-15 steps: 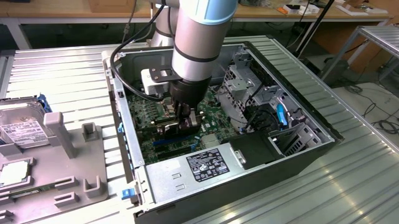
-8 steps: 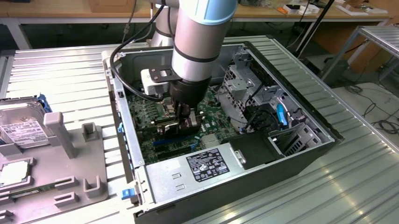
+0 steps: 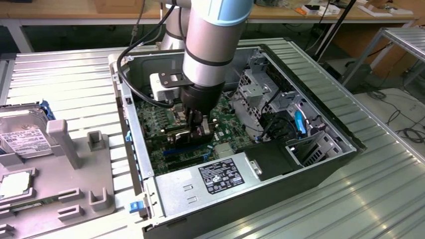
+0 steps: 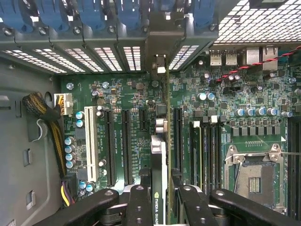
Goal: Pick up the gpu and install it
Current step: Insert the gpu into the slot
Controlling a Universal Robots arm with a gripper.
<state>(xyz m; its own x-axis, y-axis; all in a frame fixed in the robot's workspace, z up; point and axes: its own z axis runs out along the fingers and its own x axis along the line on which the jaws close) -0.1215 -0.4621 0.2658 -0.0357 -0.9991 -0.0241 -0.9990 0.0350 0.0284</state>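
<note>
Gpu: held edge-on inside the open computer case, standing upright over the motherboard; its dark face with a green logo shows in the wrist view, its end bracket up against the case's rear slot wall.
Hand: pinching the gpu by its top edge, one black finger on each side of the card.
Arm: reaches straight down into the case in the exterior view, with the hand low among the boards.
Step in hand: the pick-up looks done; this is the install, with the card lined up along a long black expansion slot.
Seating: I cannot tell whether the card's edge is already in the slot or just above it.
Next move calls for: a straight downward press, card kept upright and parallel to the slot, bracket sliding into its rear opening.
Neighbours: other black slots just beside the gpu, empty processor socket well apart.
Outside the case: a grey parts tray on the ribbed metal desk, carrying a hard drive.
</note>
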